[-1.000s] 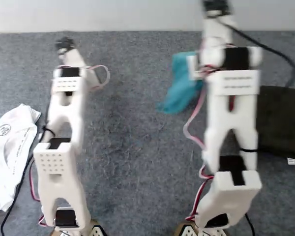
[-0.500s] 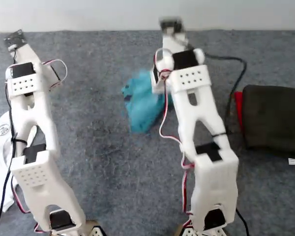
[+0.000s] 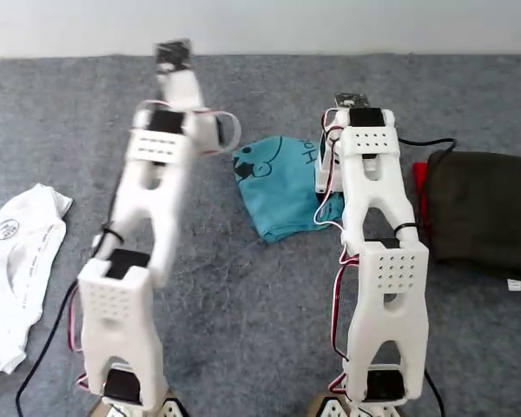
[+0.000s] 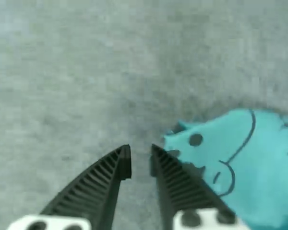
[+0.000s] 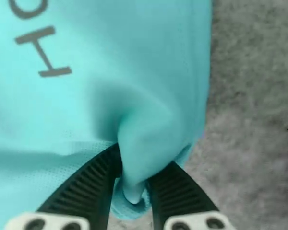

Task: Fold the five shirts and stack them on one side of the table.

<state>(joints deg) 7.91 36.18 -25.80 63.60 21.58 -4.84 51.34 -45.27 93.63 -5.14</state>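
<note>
change: teal shirt (image 3: 282,191) was bunched up and carried by the right arm a second ago; now it lies on the gray table (image 3: 243,304) between the arms, print side up.
change, left arm: half a second ago it was swung out toward the white shirt (image 3: 17,261); now it is back in by the teal one.
meaning: probably the shirt is parked at the work spot. Flattening and folding haven't started, and the left arm looks to be coming for a second edge.
right gripper (image 5: 132,177): pinching a raised fold at the teal shirt's edge. The rest of the shirt spreads away ahead of the fingers.
left gripper (image 4: 140,155): fingers a narrow gap apart, nothing between them. The shirt's edge is just beside one fingertip, not gripped.
shirt look: thin, soft knit with a dark line drawing and letters; rumpled, not square, one hem tucked under.
other shirts: dark folded one (image 3: 486,208) on the right gripper's outer side, red edge (image 3: 419,178) under it. The white one is unfolded, well away from the left gripper.
</note>
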